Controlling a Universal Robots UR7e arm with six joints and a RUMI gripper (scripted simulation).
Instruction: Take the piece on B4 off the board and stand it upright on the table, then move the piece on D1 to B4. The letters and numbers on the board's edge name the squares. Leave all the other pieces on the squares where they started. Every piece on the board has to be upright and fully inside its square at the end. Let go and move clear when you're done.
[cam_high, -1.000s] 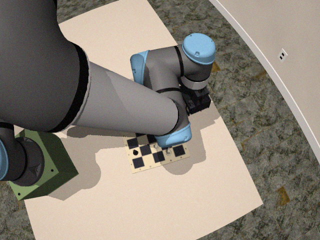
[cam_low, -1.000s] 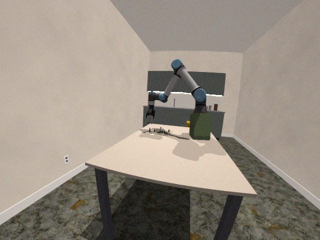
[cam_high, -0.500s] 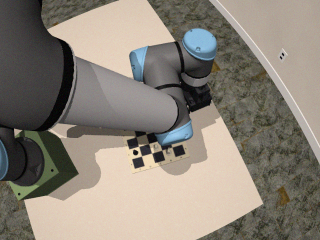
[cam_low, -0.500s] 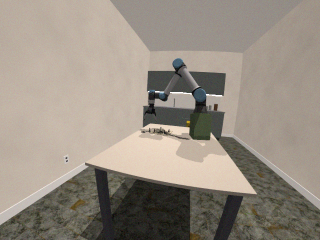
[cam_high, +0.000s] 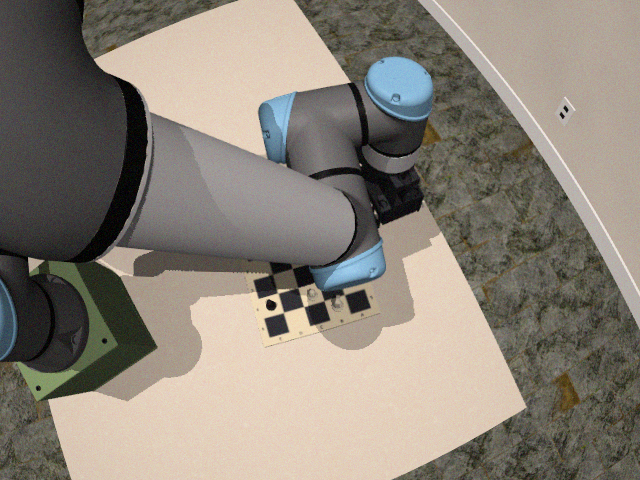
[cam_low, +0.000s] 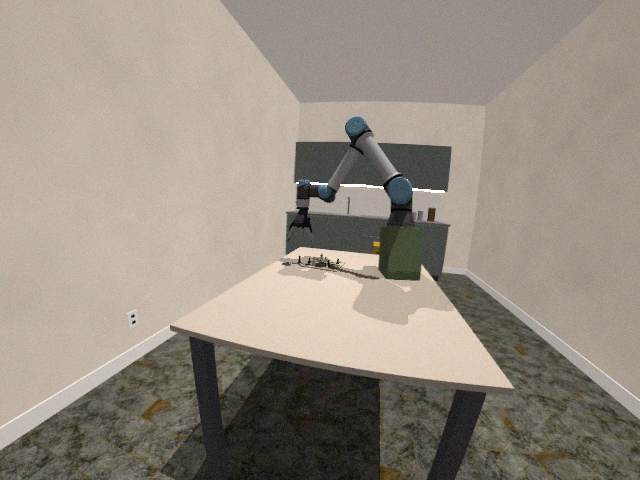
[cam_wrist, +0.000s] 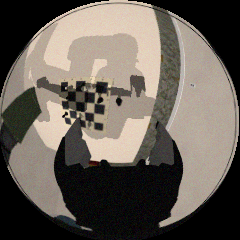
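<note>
The small chessboard (cam_high: 315, 304) lies on the beige table, partly under my arm. A black piece (cam_high: 269, 304) and two pale pieces (cam_high: 311, 294) (cam_high: 337, 303) show on its squares; the far rows are hidden by the arm. In the wrist view the board (cam_wrist: 84, 104) is far below, and a small black piece (cam_wrist: 119, 101) stands on the table just off the board's edge. I cannot tell whether it is upright. My gripper (cam_wrist: 119, 119) (cam_low: 299, 227) is open and empty, high above the table near its far left edge.
The arm's green base block (cam_high: 77, 330) stands on the table beside the board (cam_low: 400, 253). The table's edge and the stone floor lie close to the board on the gripper's side.
</note>
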